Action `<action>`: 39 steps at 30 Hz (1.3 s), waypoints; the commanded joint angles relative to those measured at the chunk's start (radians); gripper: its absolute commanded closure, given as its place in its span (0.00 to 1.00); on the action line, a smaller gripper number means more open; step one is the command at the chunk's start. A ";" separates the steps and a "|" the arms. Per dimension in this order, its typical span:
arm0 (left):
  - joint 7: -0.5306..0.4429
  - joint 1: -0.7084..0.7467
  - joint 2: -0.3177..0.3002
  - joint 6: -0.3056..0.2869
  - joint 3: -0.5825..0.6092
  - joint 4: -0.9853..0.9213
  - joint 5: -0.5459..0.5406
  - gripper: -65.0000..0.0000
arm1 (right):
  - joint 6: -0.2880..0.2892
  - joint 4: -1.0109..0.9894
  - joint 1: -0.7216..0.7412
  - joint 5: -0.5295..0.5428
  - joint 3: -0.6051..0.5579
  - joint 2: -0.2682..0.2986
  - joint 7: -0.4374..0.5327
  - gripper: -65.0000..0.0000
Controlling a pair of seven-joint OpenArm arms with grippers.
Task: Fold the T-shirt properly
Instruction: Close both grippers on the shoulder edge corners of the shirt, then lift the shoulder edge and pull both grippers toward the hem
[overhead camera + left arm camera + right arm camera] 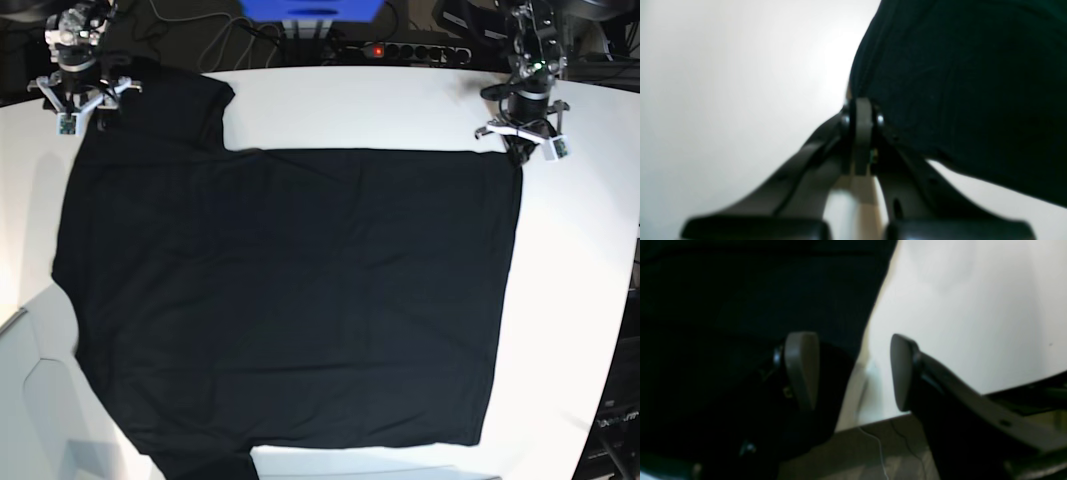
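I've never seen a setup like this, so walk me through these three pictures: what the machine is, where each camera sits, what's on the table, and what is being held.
This is a robot with two arms, each ending in a claw. The overhead picture looks down on a white table with a black T-shirt spread flat. The other two pictures come from cameras on the wrists, looking along each claw. The left claw, at the overhead picture's top right, is shut, pinching the shirt's corner. The right claw, at the top left, is open over the sleeve, one finger over the cloth and holding nothing.

One T-shirt [290,300], two tools
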 commanded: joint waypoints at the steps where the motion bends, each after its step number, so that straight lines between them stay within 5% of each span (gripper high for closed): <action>1: 0.000 0.007 -0.009 -0.004 -0.005 0.013 -0.002 1.00 | 0.004 0.001 -0.001 0.005 0.003 0.009 0.013 0.47; 4: 0.000 0.007 -0.011 -0.003 -0.005 0.013 -0.002 1.00 | 0.016 -0.039 0.025 0.005 0.003 0.010 0.013 0.47; 8: 0.000 0.007 -0.014 -0.001 -0.005 0.013 -0.002 1.00 | 0.168 -0.063 0.040 0.005 0.013 0.010 0.013 0.50; 14: 0.000 0.010 -0.014 0.000 -0.005 0.014 -0.002 1.00 | 0.286 -0.063 0.042 0.005 0.013 0.010 0.013 0.74; 18: 0.000 0.013 -0.014 0.003 -0.005 0.014 -0.002 1.00 | 0.286 -0.062 0.043 0.005 0.013 0.010 0.013 1.00; 29: 0.000 0.031 -0.015 0.005 -0.007 0.080 -0.001 1.00 | 0.289 -0.005 0.080 0.005 0.155 0.007 0.014 1.00; 39: 0.000 0.047 -0.007 0.000 -0.087 0.103 -0.001 1.00 | 0.291 0.102 0.068 0.005 0.160 -0.011 0.014 1.00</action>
